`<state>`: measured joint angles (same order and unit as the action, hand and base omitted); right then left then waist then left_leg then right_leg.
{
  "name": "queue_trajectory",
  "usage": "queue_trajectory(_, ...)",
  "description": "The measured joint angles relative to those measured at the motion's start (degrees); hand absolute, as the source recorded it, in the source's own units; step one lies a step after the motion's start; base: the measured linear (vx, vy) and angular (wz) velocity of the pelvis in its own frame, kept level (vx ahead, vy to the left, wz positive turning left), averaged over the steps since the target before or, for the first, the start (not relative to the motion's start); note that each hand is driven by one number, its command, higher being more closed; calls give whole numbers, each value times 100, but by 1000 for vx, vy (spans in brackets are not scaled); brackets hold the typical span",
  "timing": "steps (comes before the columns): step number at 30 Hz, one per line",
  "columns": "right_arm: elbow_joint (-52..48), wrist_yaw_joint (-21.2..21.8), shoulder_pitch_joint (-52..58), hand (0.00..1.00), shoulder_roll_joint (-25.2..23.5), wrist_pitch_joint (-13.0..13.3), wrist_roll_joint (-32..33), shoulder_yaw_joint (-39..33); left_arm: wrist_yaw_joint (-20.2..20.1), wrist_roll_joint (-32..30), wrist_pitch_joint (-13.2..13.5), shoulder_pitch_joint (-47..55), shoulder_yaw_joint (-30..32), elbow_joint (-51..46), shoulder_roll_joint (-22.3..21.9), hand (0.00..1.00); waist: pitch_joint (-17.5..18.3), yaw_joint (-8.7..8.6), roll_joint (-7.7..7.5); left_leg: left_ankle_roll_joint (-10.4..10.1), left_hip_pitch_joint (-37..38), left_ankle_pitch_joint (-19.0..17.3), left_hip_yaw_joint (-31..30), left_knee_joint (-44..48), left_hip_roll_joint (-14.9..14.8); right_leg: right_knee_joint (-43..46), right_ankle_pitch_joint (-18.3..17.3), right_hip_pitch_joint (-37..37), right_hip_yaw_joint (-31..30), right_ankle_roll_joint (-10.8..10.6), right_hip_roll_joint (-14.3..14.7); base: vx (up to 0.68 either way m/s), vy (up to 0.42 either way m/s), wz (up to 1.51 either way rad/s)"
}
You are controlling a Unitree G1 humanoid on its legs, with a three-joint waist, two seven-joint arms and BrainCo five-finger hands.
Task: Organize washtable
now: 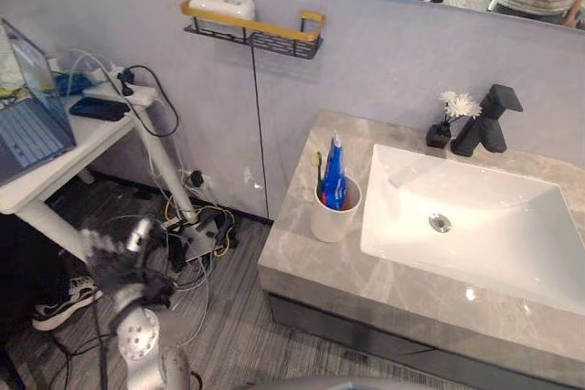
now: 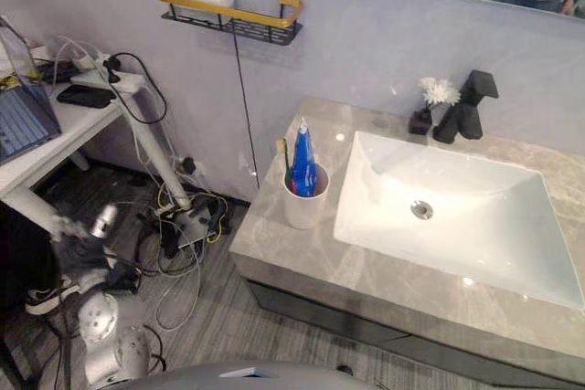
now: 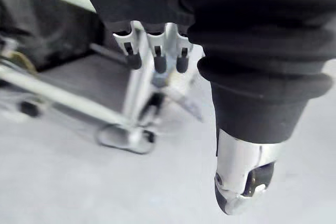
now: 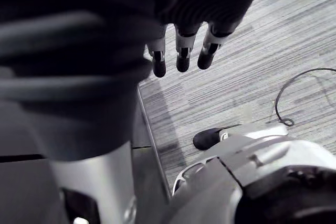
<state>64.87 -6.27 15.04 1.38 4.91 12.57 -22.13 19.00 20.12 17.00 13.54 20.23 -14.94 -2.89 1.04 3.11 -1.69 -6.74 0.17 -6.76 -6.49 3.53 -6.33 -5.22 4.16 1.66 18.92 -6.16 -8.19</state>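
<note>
Hanging low at the lower left of the frame, the left hand (image 1: 116, 267) hovers over the floor, fingers loosely straight and empty. The right hand (image 4: 183, 51) is equally relaxed, holding nothing. Mid-frame, the cup (image 1: 335, 212) stands on the washtable (image 1: 306, 269), left of the sink (image 1: 402, 216)

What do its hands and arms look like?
The left hand and right hand have slim silver fingers with dark tips and a thicker silver thumb. A black ribbed cover wraps each wrist and hand back. The left arm is rounded silver-grey.
</note>
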Motion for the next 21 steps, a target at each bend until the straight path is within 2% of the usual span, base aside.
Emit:
queue_trajectory(3,-16,2,26,0,0,24,2,1,47,-95,218,34,-53,-935,-4,100,4,45,1,17,-4,-11,0,-18,13,0,-11,34,30,-4,-19,-42,12,8)
queue_trajectory(5,-38,7,37,0,-5,81,2,2,45,-139,456,75,-94,-1616,-5,100,12,55,4,72,-3,-49,50,-8,6,0,-16,42,29,1,-19,-18,3,0)
queue_trajectory(8,-187,14,75,0,-22,89,0,-12,-50,-124,638,148,-227,-2055,-23,100,67,52,45,52,1,-36,79,-2,6,0,-5,36,16,-8,-20,3,1,-2)
queue_trajectory(15,-172,119,62,0,-41,94,2,-216,-628,-46,691,301,-769,-2504,-17,100,182,49,83,51,3,-34,105,32,8,1,-4,11,-5,-10,-20,21,1,-2)
queue_trajectory(19,-121,204,28,0,-71,102,2,-331,-1134,-36,683,317,-1257,-2578,160,100,199,55,73,52,-58,-35,69,41,18,1,-3,-16,-5,-10,-18,3,0,4)
queue_trajectory(21,-115,248,28,0,-68,102,1,-332,-1254,-35,675,317,-1480,-2575,221,100,206,62,65,52,-114,-35,49,65,22,1,-1,-54,-4,-9,-17,-3,-1,7)
